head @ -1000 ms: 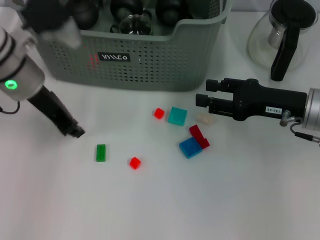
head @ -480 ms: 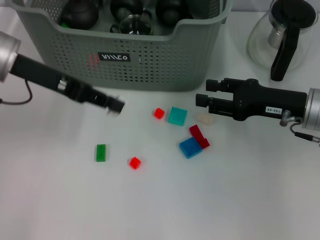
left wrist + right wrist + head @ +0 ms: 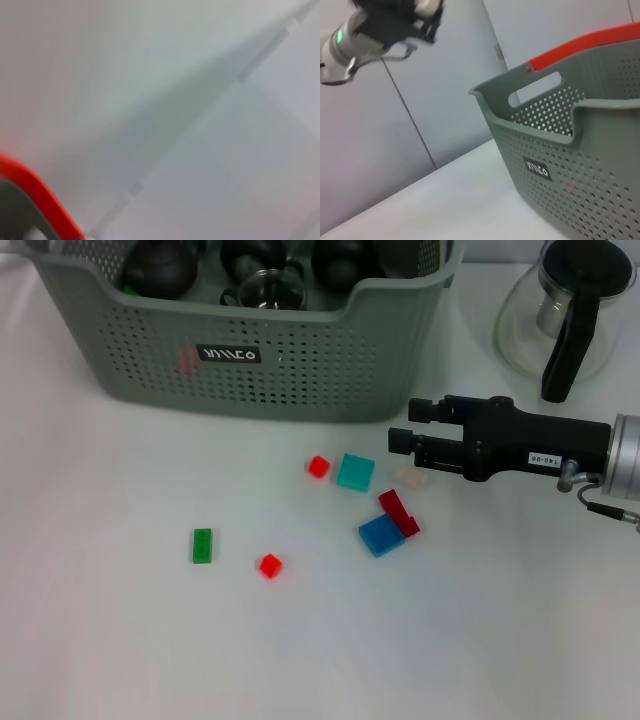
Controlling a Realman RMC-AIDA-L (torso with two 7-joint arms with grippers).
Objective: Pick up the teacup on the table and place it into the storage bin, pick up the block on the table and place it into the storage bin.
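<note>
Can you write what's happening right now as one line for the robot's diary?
right gripper: open, over beige block | left gripper: raised off table | storage bin: holds teaware

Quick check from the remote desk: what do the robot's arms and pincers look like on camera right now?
The right pincer is matte black and blocky, with a small white label bearing dark digits, joined to a silver cylindrical wrist with a thin grey cable looping beneath. The left arm, seen only from the right wrist view, has a light grey rounded casing with a green indicator light, a thin cable, and a black pincer housing.

Left gripper (image 3: 395, 20) blurred in right wrist view, jaws unreadable; storage bin (image 3: 300, 360) top cut off, contents partly hidden.
</note>
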